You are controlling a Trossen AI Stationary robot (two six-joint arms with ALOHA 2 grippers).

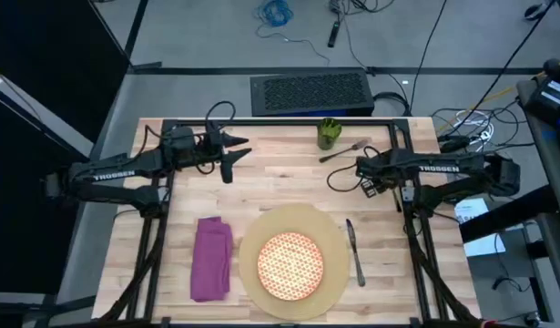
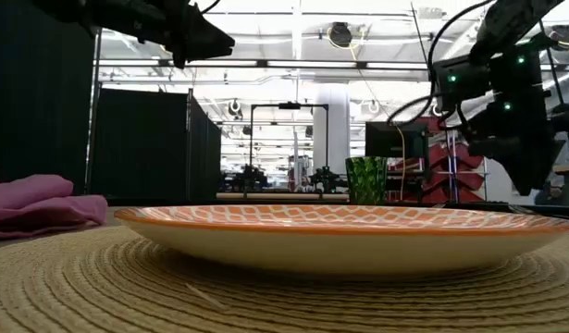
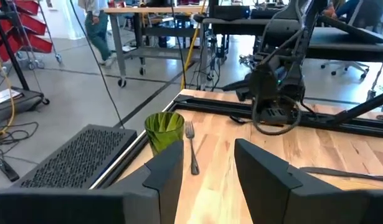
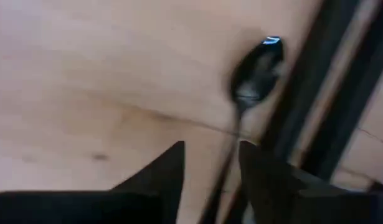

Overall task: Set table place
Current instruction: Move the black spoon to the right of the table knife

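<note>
A: What holds what on the table (image 1: 280,169)?

B: The round tan mat (image 1: 327,239) sits at the near edge, centred, and the orange-and-white patterned plate (image 1: 290,265) lies on it, nothing on the plate. The small green cup (image 1: 329,133) stands upright at the far edge; from the left wrist view its inside looks empty, though only part of the inside shows.

A: And the rest of the setting?

B: The purple napkin (image 1: 211,258) lies folded lengthwise just beside the mat, on the left arm's side. The metal knife (image 1: 354,251) lies on the other side of the mat, close to its rim. The fork (image 1: 343,151) rests at a slant on the wood next to the cup, tines towards the right arm.

A: The grippers?

B: The left gripper (image 1: 242,146) hovers over the far left part of the table, well away from the napkin, fingers apart with nothing between them; its wrist view looks past them at the cup and fork. The right gripper (image 1: 360,167) is over the far right part, just short of the fork's tines. Its fingers (image 4: 168,168) stand apart too, holding nothing. Its camera shows a spoon-like metal piece (image 4: 256,65) lying by the black frame (image 4: 316,81), too blurred to name surely.
</note>
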